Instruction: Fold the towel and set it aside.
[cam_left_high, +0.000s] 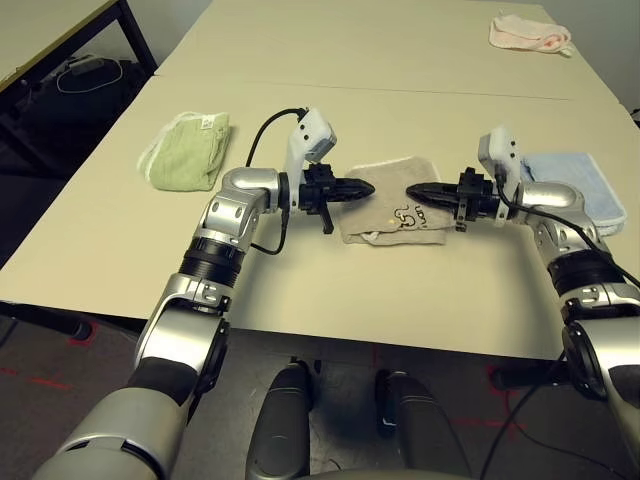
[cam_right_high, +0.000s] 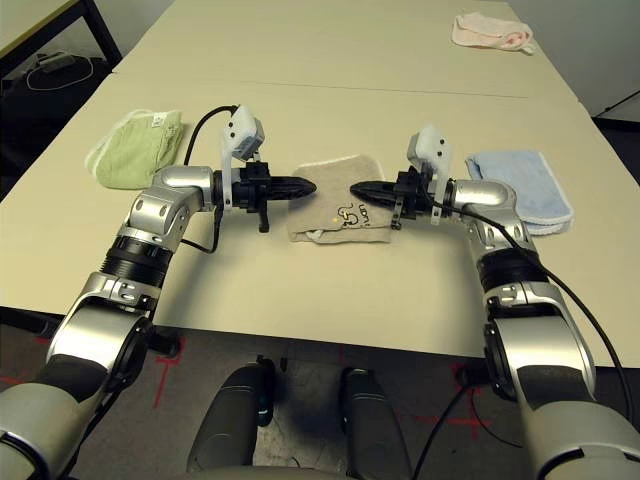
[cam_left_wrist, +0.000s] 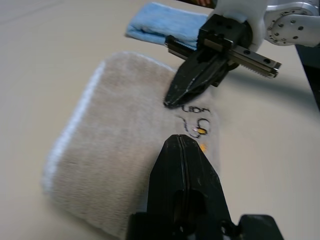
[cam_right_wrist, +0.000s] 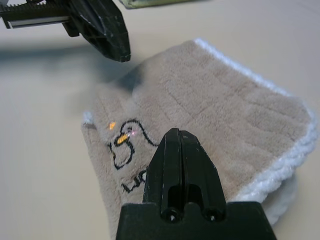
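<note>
Green towel (cam_left_high: 188, 150) sits folded at the left of the frame, on the near table (cam_left_high: 330, 300). Blue towel (cam_left_high: 575, 180) lies folded flat at the right edge, same table. Up in the top right, a pink cloth (cam_left_high: 528, 33) is bunched on the far table (cam_left_high: 350, 40). Top left corner, a white cable (cam_left_high: 88, 72) coils on the dark floor beside a black table leg (cam_left_high: 137, 35).

The towel's (cam_right_wrist: 210, 115) embroidered lettering is plainly visible just below the right gripper's fingertips.
</note>
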